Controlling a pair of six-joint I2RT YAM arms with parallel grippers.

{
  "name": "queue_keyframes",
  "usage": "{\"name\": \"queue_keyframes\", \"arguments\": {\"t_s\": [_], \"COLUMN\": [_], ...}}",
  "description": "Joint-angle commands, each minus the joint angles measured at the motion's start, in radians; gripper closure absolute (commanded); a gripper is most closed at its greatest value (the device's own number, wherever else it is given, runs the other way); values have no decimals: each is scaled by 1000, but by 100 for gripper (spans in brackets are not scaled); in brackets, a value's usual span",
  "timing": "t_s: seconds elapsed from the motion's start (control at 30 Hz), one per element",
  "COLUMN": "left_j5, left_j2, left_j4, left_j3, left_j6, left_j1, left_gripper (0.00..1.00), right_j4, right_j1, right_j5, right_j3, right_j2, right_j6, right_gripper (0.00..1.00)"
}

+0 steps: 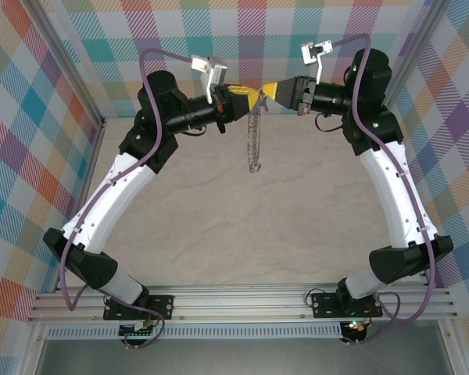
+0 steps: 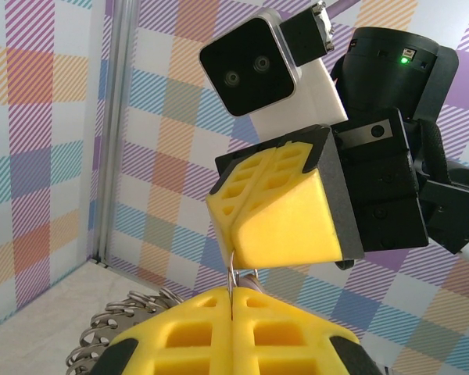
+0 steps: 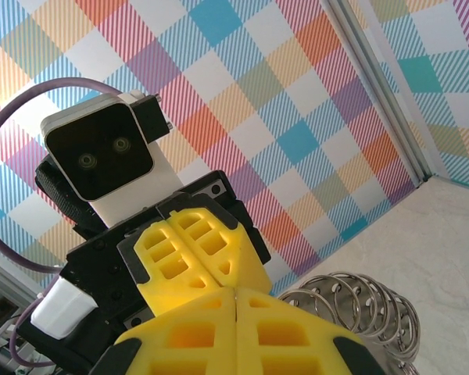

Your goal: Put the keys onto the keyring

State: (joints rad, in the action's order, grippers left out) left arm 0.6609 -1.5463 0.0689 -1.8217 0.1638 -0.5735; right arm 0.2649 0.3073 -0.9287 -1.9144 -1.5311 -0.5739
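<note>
Top external: keyring (image 1: 255,144) midair, near far wall (image 1: 250,47).

Robot parts in pairs, one ring between them.
Two white-and-black jointed arms, left arm (image 1: 113,191) and right arm (image 1: 391,187); two yellow ribbed-foam claws, left claw (image 1: 252,98) and right claw (image 1: 272,91); two white box cameras (image 1: 211,72); one dangling dark keyring (image 1: 255,141) of silvery links, too overlapped to count; one beige marbled worktop (image 1: 219,234).
</note>
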Motion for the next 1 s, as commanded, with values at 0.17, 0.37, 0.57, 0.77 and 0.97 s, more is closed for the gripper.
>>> {"name": "queue_keyframes", "arguments": {"t_s": [0.17, 0.37, 0.57, 0.77, 0.97], "left_j5": [14, 13, 7, -12, -32], "left_j2": [23, 31, 30, 26, 18], "left_j4": [-84, -91, -100, -120, -166], "left_j3": [2, 10, 14, 19, 25], "left_j6": [0, -1, 2, 11, 34], "left_j1": [-5, -5, -4, -5, -5], "left_gripper": [100, 100, 100, 100, 100], "right_j4": [13, -9, -26, -108, -122], "right_j1": [-21, -42, -42, -40, -12], "right_j5": [26, 28, -10, -130, -203], "right_j3": [43, 96, 106, 112, 91], "right_j2": [3, 27, 29, 15, -3], "right_j6": [22, 3, -15, -88, -120], "right_gripper": [100, 100, 100, 100, 100]}}
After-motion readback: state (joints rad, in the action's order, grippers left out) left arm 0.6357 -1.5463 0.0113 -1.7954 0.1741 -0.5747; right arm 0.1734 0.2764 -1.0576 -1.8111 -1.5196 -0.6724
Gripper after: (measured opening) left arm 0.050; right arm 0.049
